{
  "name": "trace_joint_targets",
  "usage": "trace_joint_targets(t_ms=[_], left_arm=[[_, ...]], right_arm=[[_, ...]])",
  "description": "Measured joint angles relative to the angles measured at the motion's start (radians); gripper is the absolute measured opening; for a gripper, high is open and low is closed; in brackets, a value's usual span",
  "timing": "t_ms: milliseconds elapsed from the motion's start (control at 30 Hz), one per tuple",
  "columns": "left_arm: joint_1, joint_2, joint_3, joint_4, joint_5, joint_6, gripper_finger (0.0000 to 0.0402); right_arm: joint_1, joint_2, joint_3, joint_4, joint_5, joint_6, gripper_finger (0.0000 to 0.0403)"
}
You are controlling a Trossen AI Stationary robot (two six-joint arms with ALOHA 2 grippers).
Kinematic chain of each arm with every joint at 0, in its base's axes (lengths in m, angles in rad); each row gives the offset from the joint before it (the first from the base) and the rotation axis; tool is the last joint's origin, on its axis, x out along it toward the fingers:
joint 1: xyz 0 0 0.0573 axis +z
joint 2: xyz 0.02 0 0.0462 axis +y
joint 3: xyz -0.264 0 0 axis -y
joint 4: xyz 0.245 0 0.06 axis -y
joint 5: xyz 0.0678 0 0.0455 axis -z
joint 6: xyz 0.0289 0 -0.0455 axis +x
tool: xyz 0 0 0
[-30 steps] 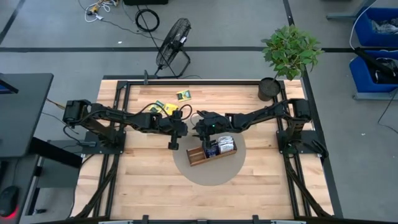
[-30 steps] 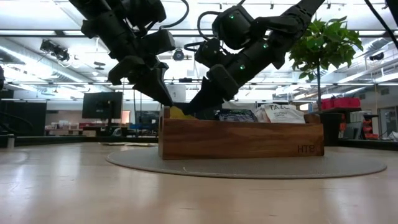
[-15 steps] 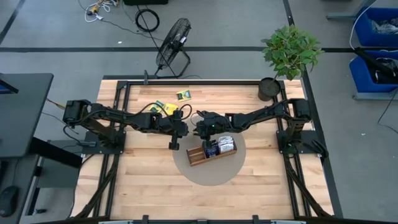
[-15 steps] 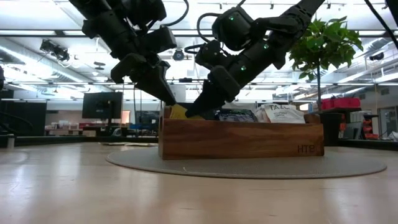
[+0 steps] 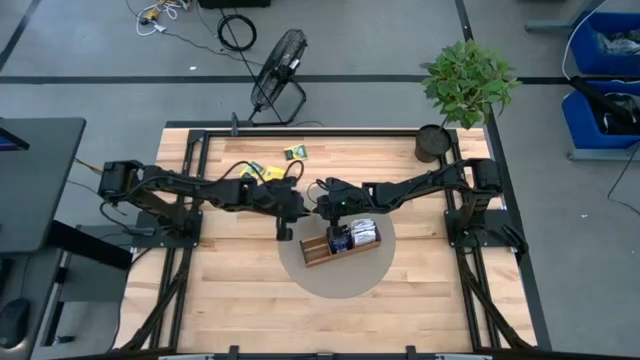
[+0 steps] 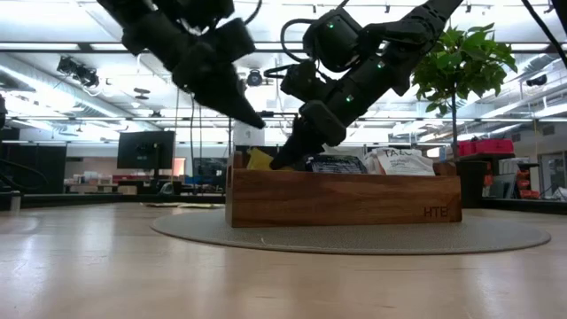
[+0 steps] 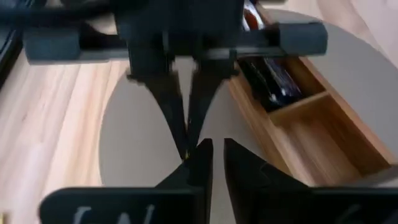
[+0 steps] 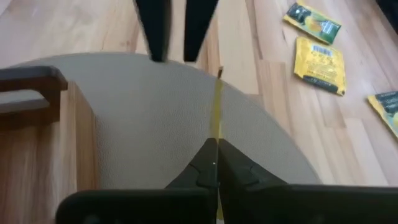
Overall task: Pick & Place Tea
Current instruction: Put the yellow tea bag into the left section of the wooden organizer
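Observation:
A yellow tea sachet [image 8: 217, 106], seen edge-on, juts forward from my right gripper [image 8: 217, 152], which is shut on it above the round grey mat [image 8: 155, 124], beside the wooden tray's left end [image 6: 244, 190]. In the low view the sachet [image 6: 257, 159] shows just over that end. My left gripper [image 7: 217, 152] stands open a little way off, higher and to the left [image 6: 257, 120], touching nothing. The tray [image 5: 318, 255] holds dark sachets [image 7: 273, 81] and white ones [image 6: 399, 161]. Loose yellow-and-green sachets [image 8: 318, 65] lie flat on the table. My right gripper pinches the yellow sachet between its two fingers by the edge nearest the wrist [image 8: 217, 142]. The fingers slant down from the table's right. The sachet stands on edge, points onward past the fingertips, and is clear of the mat and the tray.
The mat [image 5: 340, 275] lies at the table's middle with the tray on it. Three loose sachets [image 5: 262, 172], [image 5: 294, 153] lie far left of it. A potted plant [image 5: 440, 140] stands at the far right corner. Bare wood spreads along the near side.
My right gripper has shut on the yellow sachet. My left gripper has let go of it, opened a little and risen. The sachet has stayed over the tray's left end.

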Motion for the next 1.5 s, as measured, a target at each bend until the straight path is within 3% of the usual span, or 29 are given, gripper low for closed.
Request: trace_joint_targets(t_ms=[67,267,400,667,833,1000,1500], left_arm=[[0.0,-0.025,-0.035,0.024,0.002,-0.019,0.0048],[0.012,-0.119,-0.209,0.351,0.0,-0.087,0.0044],[0.008,-0.213,-0.333,0.581,0.011,-0.129,0.0051],[0.009,-0.276,-0.564,1.055,0.056,-0.224,0.0125],[0.011,-0.274,-0.607,1.09,0.051,-0.244,0.0186],[0.011,-0.274,-0.605,1.085,0.049,-0.236,0.0216],[0.01,-0.274,-0.604,1.117,0.049,-0.259,0.0189]], right_arm=[[0.004,-0.002,-0.006,0.002,0.0,-0.002,0.0002],[0.008,-0.046,-0.08,0.033,-0.004,0.008,0.0001],[0.008,-0.113,-0.152,0.142,-0.005,0.019,0.0001],[0.016,-0.213,-0.197,0.26,-0.005,0.034,0.0],[0.038,-0.228,-0.196,0.292,-0.035,0.033,0.0],[0.065,-0.247,-0.196,0.339,-0.046,0.037,0.0],[0.068,-0.25,-0.196,0.516,-0.078,0.041,0.0]])
